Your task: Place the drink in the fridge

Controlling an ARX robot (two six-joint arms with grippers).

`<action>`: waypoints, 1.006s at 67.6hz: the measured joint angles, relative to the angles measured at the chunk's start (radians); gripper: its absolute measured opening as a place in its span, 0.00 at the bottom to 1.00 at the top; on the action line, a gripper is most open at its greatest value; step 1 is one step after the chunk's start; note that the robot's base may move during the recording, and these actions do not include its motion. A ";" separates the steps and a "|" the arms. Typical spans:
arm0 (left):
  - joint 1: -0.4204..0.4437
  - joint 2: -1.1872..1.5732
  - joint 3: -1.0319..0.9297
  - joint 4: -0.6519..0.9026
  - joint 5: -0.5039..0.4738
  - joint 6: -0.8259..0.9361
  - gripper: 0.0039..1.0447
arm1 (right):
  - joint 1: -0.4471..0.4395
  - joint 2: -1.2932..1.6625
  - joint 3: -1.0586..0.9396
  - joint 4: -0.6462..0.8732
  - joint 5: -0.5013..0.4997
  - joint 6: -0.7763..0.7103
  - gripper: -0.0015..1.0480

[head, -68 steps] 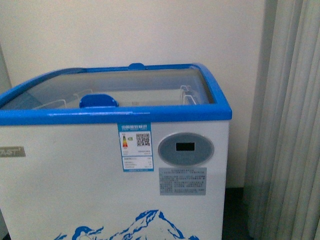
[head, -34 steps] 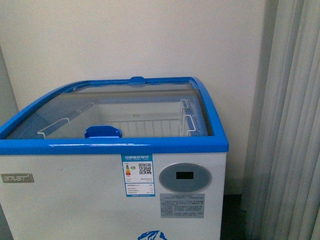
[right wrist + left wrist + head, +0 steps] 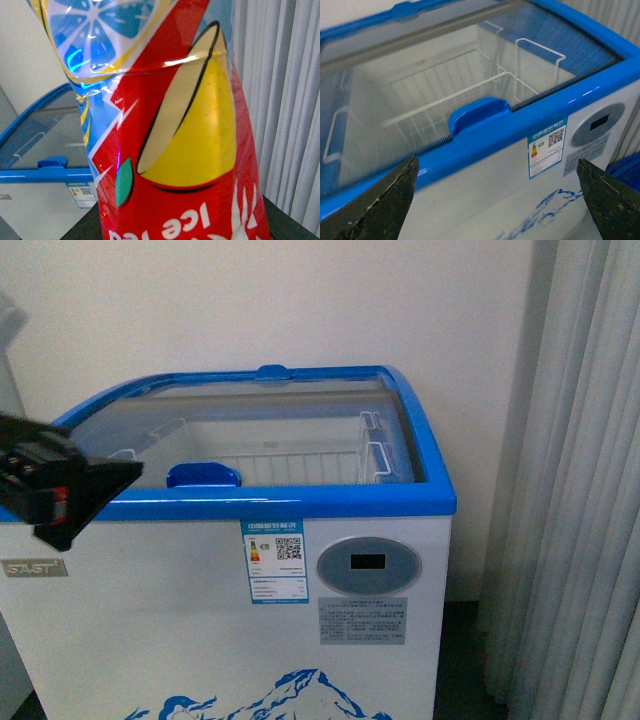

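L hand (image 3: 496,160) wide open, shd centre on blue lid handle (image 3: 479,112) mid-frame & slide fridge (image 3: 200,640) lid back; R hand holds drink (image 3: 190,150).

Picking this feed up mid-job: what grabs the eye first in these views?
The white chest fridge with its blue rim fills the front view, and its curved glass lid looks shut over a white wire basket. A red and yellow iced-tea drink crowds nearly the whole right wrist view. The left gripper hangs open in front of the lid's blue handle.
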 joint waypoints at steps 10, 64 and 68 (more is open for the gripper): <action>-0.039 0.138 0.254 -0.254 0.036 0.446 0.92 | 0.000 0.000 0.000 0.000 0.000 0.000 0.40; -0.037 0.491 0.760 -0.543 -0.053 0.841 0.92 | 0.000 0.000 0.000 0.000 0.000 0.000 0.40; -0.037 0.510 0.782 -0.552 -0.052 0.840 0.92 | 0.000 0.000 0.000 0.000 0.000 0.000 0.40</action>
